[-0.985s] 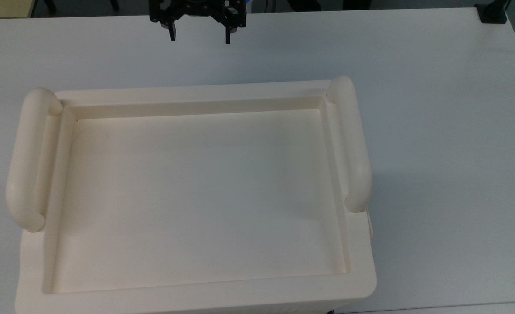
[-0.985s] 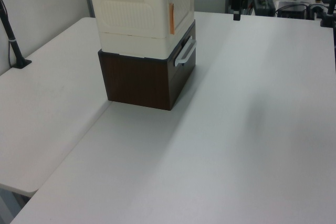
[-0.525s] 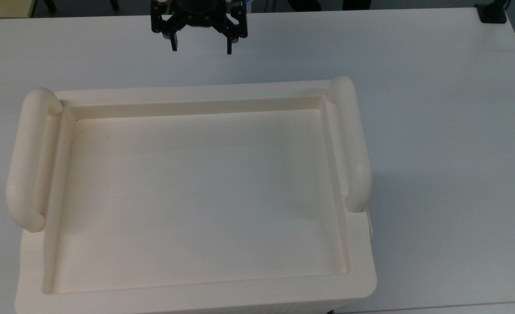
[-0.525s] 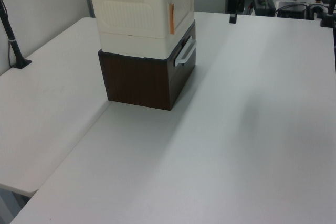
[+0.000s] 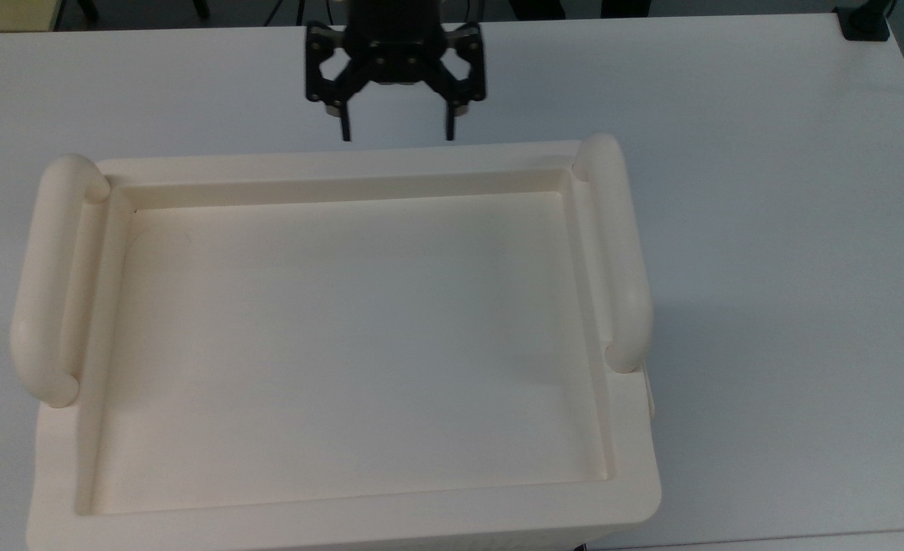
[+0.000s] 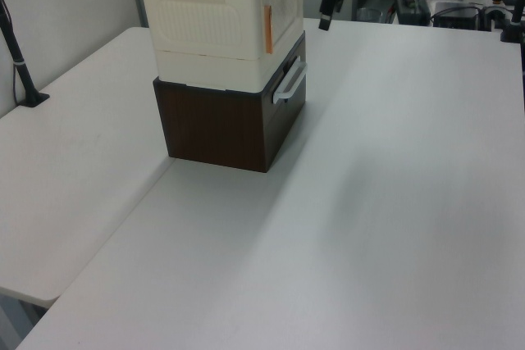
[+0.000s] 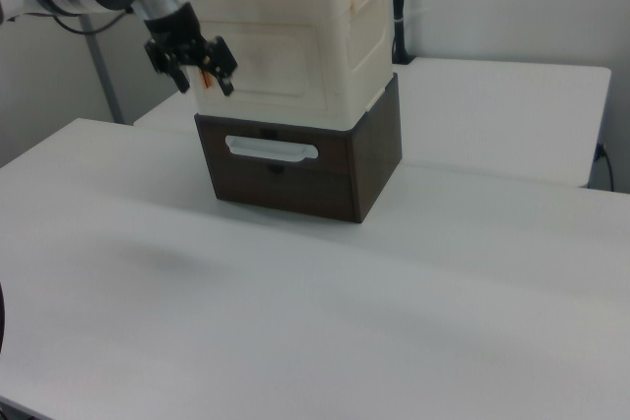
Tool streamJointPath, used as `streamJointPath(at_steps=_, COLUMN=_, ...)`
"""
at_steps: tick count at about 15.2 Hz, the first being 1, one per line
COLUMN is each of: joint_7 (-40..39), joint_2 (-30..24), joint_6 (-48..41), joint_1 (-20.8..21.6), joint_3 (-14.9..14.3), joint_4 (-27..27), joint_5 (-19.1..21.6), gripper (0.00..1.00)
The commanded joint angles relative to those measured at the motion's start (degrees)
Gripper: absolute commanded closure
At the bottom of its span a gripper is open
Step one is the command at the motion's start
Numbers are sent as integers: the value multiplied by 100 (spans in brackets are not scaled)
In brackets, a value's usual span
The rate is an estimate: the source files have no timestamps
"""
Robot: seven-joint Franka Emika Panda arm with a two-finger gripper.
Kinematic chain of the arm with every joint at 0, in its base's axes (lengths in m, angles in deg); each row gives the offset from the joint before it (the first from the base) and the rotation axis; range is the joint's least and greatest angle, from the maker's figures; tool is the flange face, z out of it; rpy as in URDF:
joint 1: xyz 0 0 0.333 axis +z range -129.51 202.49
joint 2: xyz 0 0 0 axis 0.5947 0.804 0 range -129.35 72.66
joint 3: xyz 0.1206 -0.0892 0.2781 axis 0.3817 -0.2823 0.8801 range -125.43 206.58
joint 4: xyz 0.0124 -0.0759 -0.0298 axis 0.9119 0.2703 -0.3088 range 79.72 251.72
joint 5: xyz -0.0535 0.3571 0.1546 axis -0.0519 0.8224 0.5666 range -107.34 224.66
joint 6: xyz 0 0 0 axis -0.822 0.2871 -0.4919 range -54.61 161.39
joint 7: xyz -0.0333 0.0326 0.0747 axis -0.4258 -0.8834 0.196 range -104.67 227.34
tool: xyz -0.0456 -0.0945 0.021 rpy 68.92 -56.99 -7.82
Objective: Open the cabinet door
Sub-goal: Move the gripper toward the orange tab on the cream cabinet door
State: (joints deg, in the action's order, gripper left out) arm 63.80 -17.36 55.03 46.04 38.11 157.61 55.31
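Approach geometry. Your black two-finger gripper (image 5: 396, 138) hangs with its fingers spread wide and nothing between them, just off the front face of the cream plastic cabinet (image 7: 295, 46), which sits stacked on a dark brown wooden drawer box (image 7: 305, 169) with a pale bar handle (image 7: 271, 150).

The flat cream cabinet door (image 7: 271, 56) is the recessed rectangular panel on that front face, and it lies closed, flush with the cabinet. In the right view the gripper (image 7: 193, 68) stands at the panel's left edge, close in front of a small orange tab (image 6: 267, 29) that the left view shows on the front face.

In the top view the fingertips point down the picture toward the cabinet's upper rim, near but apart from it; the door itself lies just beyond and below that rim, along the face nearest the fingers.

Note that the panel's long axis runs across the face, parallel to the line joining your two fingertips. Judged from this, the door lies to the side of the fingers, so the coming move is a short advance toward the face, with purchase sought at the edge nearest the tab. Which edge carries the hinge cannot be told.
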Motion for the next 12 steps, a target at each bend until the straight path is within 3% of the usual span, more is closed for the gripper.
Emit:
streamJointPath(at_steps=1, joint_7=236, joint_2=149, joint_6=666, joint_1=292, joint_3=-35, joint_4=-112, joint_5=45, gripper=0)
streamJointPath(at_steps=9, joint_7=561, joint_2=167, joint_6=1721, joint_1=319, joint_3=62, joint_4=-103, joint_5=45, gripper=0)
streamJointPath(at_steps=12, joint_7=527, joint_2=255, joint_6=1863, joint_1=380, joint_3=62, joint_4=-103, joint_5=19, gripper=6)
